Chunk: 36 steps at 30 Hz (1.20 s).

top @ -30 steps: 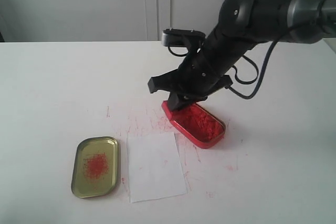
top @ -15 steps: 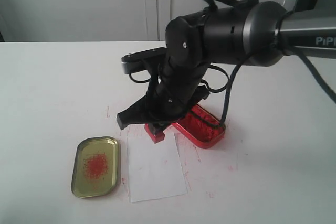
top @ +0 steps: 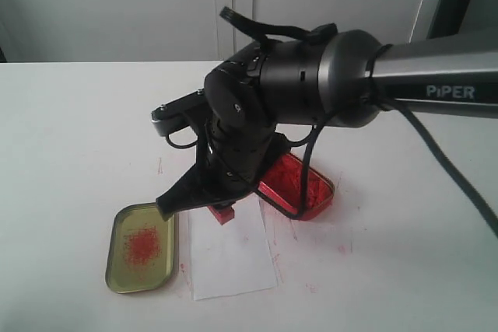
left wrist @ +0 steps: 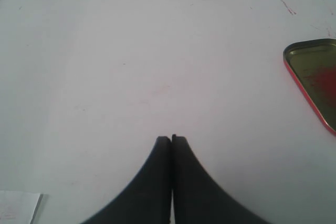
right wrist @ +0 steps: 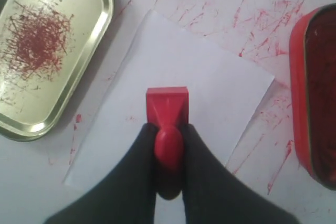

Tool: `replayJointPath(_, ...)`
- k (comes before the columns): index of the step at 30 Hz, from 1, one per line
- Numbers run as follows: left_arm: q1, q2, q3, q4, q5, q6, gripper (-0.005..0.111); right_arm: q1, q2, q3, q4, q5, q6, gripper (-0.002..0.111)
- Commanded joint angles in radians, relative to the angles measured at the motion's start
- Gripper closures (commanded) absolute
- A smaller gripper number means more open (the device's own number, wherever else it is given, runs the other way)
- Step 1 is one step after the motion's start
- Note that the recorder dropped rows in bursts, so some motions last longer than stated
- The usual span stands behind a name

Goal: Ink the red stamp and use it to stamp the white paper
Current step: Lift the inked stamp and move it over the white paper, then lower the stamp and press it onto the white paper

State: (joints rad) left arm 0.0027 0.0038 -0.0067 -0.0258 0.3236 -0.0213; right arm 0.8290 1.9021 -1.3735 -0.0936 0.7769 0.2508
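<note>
My right gripper (right wrist: 168, 129) is shut on the handle of the red stamp (right wrist: 167, 107), whose square base faces down over the white paper (right wrist: 173, 82). In the exterior view the red stamp (top: 223, 213) hangs at the paper's (top: 230, 258) far edge, under the black right arm; I cannot tell whether it touches the sheet. The red rectangular tin of ink paste (top: 299, 186) lies just right of it. My left gripper (left wrist: 171, 139) is shut and empty over bare white tabletop, and it does not show in the exterior view.
The gold tin lid (top: 141, 246) with a red smudge lies left of the paper, and its corner (left wrist: 315, 77) shows in the left wrist view. Red smears (right wrist: 262, 35) streak the tabletop between paper and ink tin. A scrap of white paper (left wrist: 16, 205) shows by the left gripper.
The right arm has swung left from over the ink tin, carrying the red stamp down to the far edge of the white paper.
</note>
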Motion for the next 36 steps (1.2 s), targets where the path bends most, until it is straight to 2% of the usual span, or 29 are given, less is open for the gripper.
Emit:
replayJointPath(1, -0.003, -0.004, 0.007, 0.001, 0.009, -0.001, 0.107, 0.002, 0.031, 0.003, -0.014, -0.009, 0.007, 0.108)
replayJointPath(25, -0.003, -0.004, 0.007, 0.001, 0.009, -0.001, 0.107, 0.002, 0.064, 0.049, -0.014, -0.101, 0.165, 0.108)
replayJointPath(36, -0.003, -0.004, 0.007, 0.001, 0.009, -0.001, 0.107, 0.002, 0.064, -0.014, -0.037, -0.006, 0.165, 0.108)
